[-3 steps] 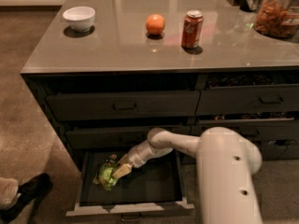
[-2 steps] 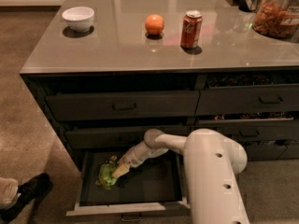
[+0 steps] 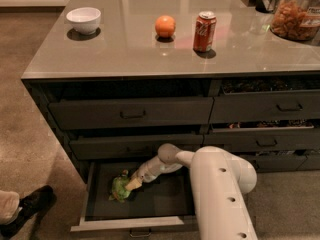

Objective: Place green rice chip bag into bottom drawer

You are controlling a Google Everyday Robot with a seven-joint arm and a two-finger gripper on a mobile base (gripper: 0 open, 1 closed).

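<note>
The bottom drawer [image 3: 90,194] is pulled open at the lower left of the camera view, with a dark flat interior and a pale rim. The green rice chip bag [image 3: 119,189] lies crumpled inside it, toward the left. My white arm reaches down into the drawer from the right. My gripper [image 3: 131,185] is at the bag's right edge, touching it.
A white bowl [image 3: 83,19], an orange fruit [image 3: 165,25], a red soda can [image 3: 204,31] and a jar of snacks [image 3: 297,18] stand on the grey counter. Shut drawers sit above. A person's dark shoe [image 3: 30,204] is on the floor at left.
The arm's white upper body has shifted a little left and closer to the camera. The gripper and the bag have moved down and a little right in the drawer.
</note>
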